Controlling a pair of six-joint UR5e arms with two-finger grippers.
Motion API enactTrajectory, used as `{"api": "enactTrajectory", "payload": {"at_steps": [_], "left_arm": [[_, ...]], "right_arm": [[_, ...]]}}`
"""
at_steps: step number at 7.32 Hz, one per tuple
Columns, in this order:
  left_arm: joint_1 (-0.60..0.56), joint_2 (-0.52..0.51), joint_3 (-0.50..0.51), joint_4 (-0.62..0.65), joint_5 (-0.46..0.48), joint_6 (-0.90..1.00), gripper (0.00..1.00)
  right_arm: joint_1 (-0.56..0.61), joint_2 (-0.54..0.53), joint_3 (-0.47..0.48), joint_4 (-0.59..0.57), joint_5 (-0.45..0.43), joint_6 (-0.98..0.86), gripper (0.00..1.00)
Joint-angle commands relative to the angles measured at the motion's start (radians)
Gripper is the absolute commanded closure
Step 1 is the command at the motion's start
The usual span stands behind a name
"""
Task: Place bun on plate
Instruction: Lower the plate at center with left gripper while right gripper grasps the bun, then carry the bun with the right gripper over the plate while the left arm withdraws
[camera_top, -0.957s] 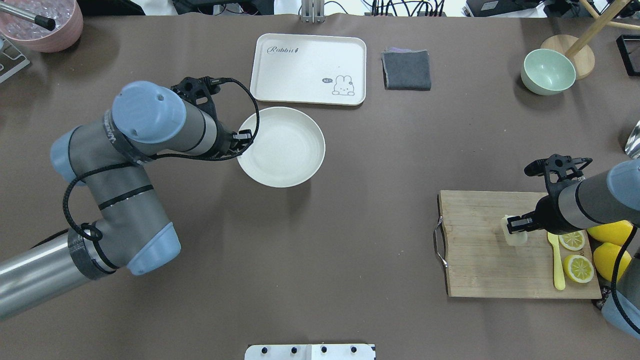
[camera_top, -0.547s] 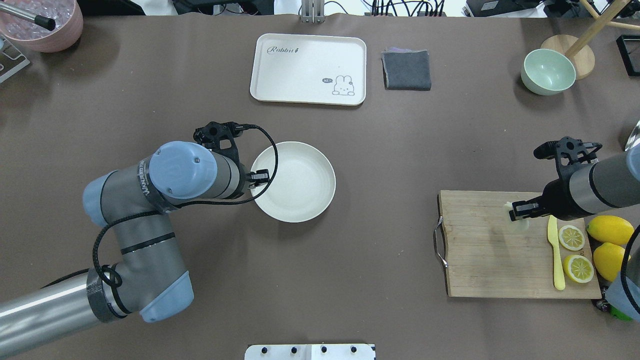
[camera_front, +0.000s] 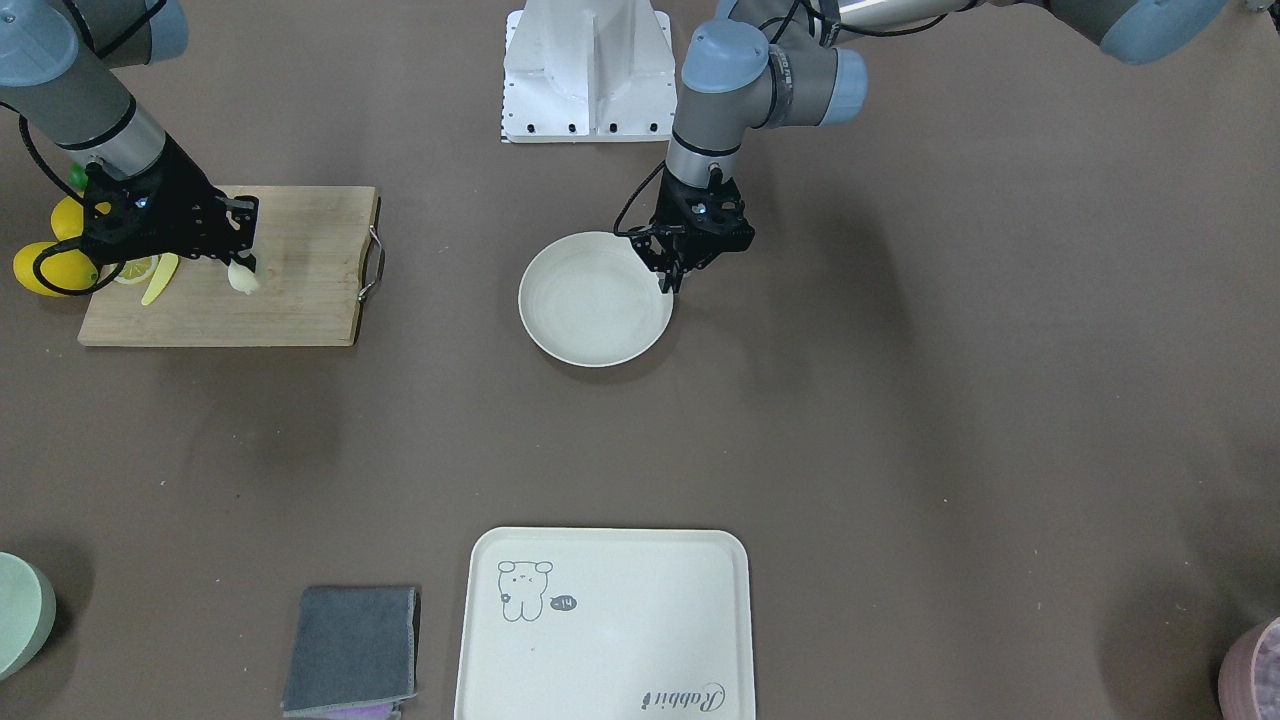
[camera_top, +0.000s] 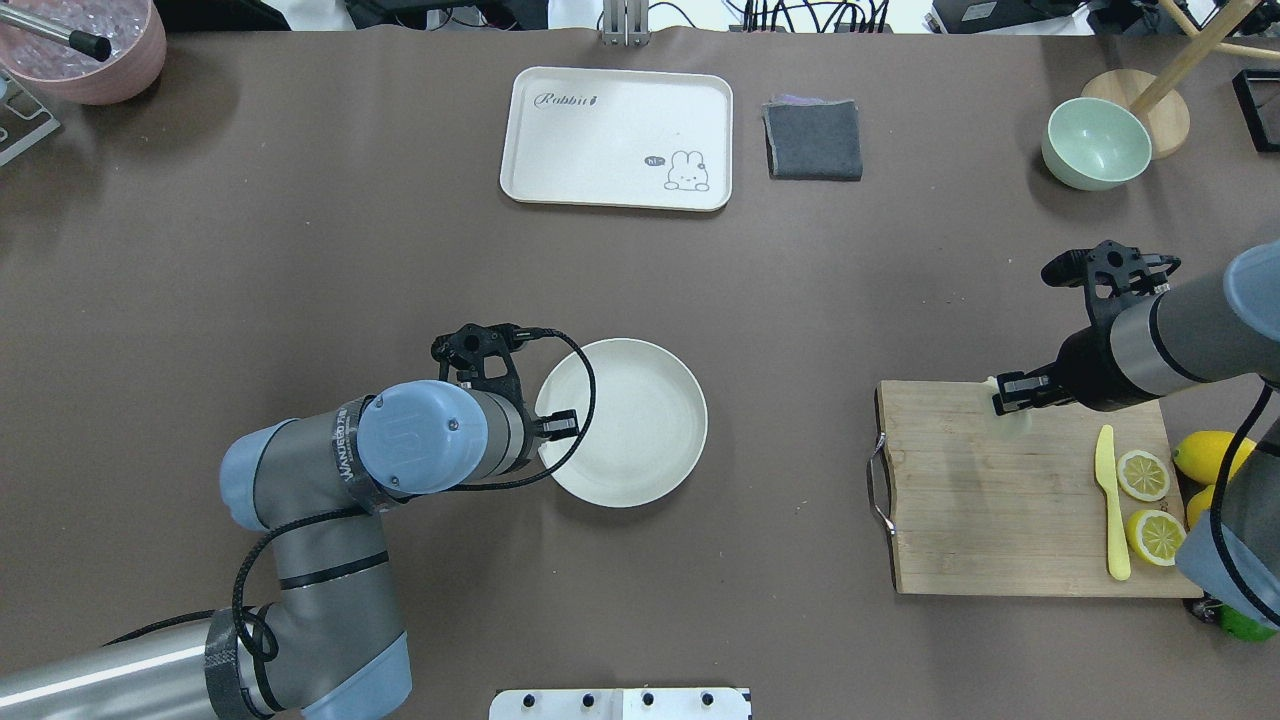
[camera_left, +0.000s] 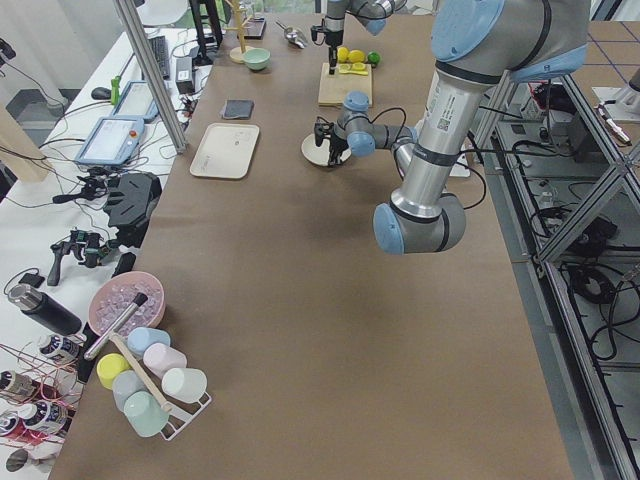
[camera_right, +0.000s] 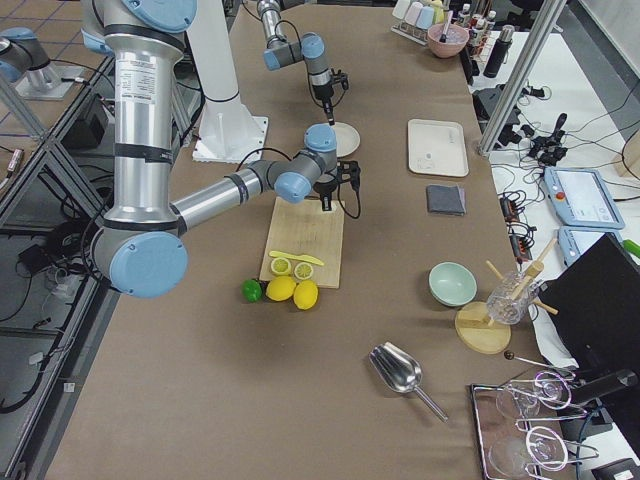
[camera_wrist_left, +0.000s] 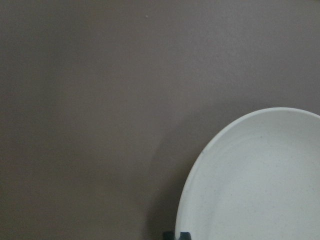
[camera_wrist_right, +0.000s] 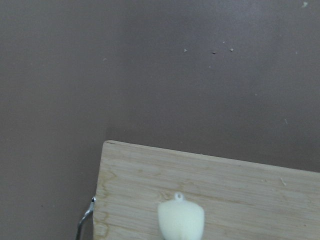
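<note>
Over the last second the plate (camera_top: 640, 430) has slid from just beside the cartoon tray (camera_top: 615, 135) to a spot well nearer the robot and a little further right, now near the middle of the table (camera_top: 780, 300). It came along with the left gripper (camera_top: 558, 424), whose jaws look pinched on the plate's left rim; the left wrist view shows only two dark fingertips at that rim. This probably brings the empty dish within easier reach of the other arm. The left arm is folded tightly, its forearm coming in from the near-left corner and its wrist pointing straight down at the rim. Over on the right, the bun (camera_front: 243, 280) has left the surface of the cutting board (camera_top: 980, 500) and drifted toward the board's far-left part, carried in the right gripper (camera_front: 240, 264), whose 2 fingers are closed on its top so that it hangs below them. So the pickup looks done, and the carry leftward to the plate, still well apart, remains. The right arm reaches in from the right edge, its forearm angled leftward and its wrist turned down above the board.
</note>
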Motion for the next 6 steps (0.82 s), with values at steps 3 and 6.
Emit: {"api": "enactTrajectory", "payload": {"at_steps": [3,6], "left_arm": [[-0.209,0.047,-0.023,-0.002,-0.096,0.232,0.02],[-0.334,0.222,-0.023,-0.166,-0.135,0.466,0.02]], "right_arm": [[-0.112,0.374,0.012,-0.357,-0.074,0.186,0.98],[-0.29,0.563,-0.029,-0.447,-0.233,0.3,0.97]]}}
